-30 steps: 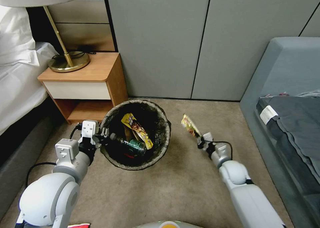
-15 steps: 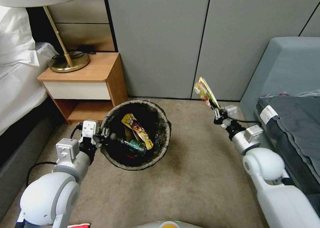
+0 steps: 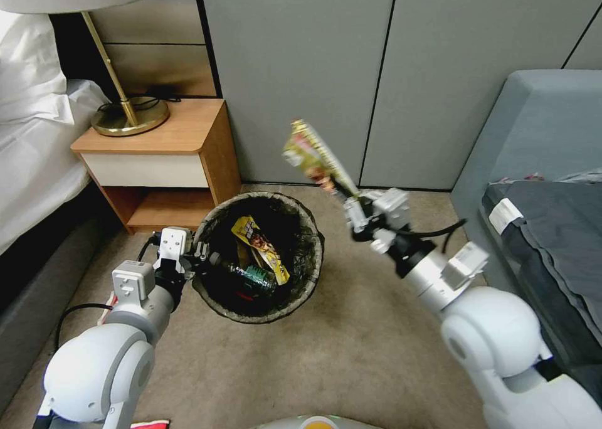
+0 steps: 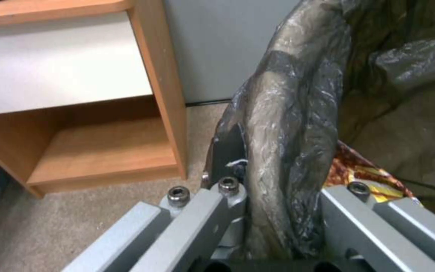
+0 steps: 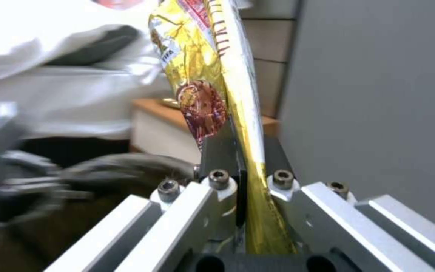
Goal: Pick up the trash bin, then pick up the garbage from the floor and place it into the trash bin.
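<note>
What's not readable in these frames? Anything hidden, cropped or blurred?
- Bin bottom, head view: bottle and wrapper cover whatever lies beneath.
- Bin wall, left wrist view: the bag liner wraps the rim where the left hand clamps it.
- Red-and-white scrap, head view: cropped by the bottom edge.
- Held wrapper in the right hand, right wrist view: top cropped, print blurred.

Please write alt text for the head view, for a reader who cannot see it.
The right gripper holds a yellow snack wrapper up in the air, beside the trash bin. The left gripper grips the bin's rim; a wrapper and a bottle lie inside.
</note>
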Controlling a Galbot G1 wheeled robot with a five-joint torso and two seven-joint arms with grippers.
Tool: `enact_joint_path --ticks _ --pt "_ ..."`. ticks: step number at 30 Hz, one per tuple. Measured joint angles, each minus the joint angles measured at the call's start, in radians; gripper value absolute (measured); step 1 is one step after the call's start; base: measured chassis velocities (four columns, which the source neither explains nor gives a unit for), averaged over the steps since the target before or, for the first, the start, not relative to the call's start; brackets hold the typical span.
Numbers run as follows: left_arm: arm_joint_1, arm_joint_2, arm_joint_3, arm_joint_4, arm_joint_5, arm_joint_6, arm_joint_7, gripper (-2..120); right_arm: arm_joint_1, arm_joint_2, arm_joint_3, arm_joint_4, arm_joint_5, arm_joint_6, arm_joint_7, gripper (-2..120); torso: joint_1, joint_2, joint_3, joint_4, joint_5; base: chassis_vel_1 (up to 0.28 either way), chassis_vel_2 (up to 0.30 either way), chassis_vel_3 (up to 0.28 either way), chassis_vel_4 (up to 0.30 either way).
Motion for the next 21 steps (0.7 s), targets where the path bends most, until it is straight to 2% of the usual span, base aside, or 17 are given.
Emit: enact_joint_path --ticks 3,6,17,20,21 --pt "0.001 0.001 0.000 0.000 0.005 0.002 0.000 1 0.003 0.011 -0.091 -0.022 -0.040 -0.003 0.000 0 0.000 0.000 0.000 0.0000 0.0001 0.000 0.000 0.000 0.000" --pt "0.002 0.002 0.000 0.000 0.007 0.005 0.000 1 0.000 0.017 -0.136 -0.035 -0.060 -0.006 0.002 0 0.000 0.000 0.000 -0.0001 0.0001 0.000 0.000 0.000 0.000" --pt "-0.002 0.003 0.008 0.001 0.009 0.012 0.000 1 -0.014 0.035 -0.202 -0.070 -0.104 -0.010 0.005 0 0.000 0.000 0.000 -0.0001 0.0002 0.000 0.000 0.000 0.000" --pt "-0.007 0.000 0.013 0.001 0.009 0.014 0.000 1 -0.010 0.037 -0.212 -0.073 -0.104 -0.016 0.013 9 0.000 0.000 0.000 -0.0001 0.0003 0.000 0.000 0.000 0.000" --pt "-0.012 -0.002 0.019 0.002 0.008 0.015 0.000 1 0.000 0.037 -0.217 -0.073 -0.102 -0.023 0.016 15 0.000 0.000 0.000 -0.0001 0.0003 0.000 0.000 0.000 0.000"
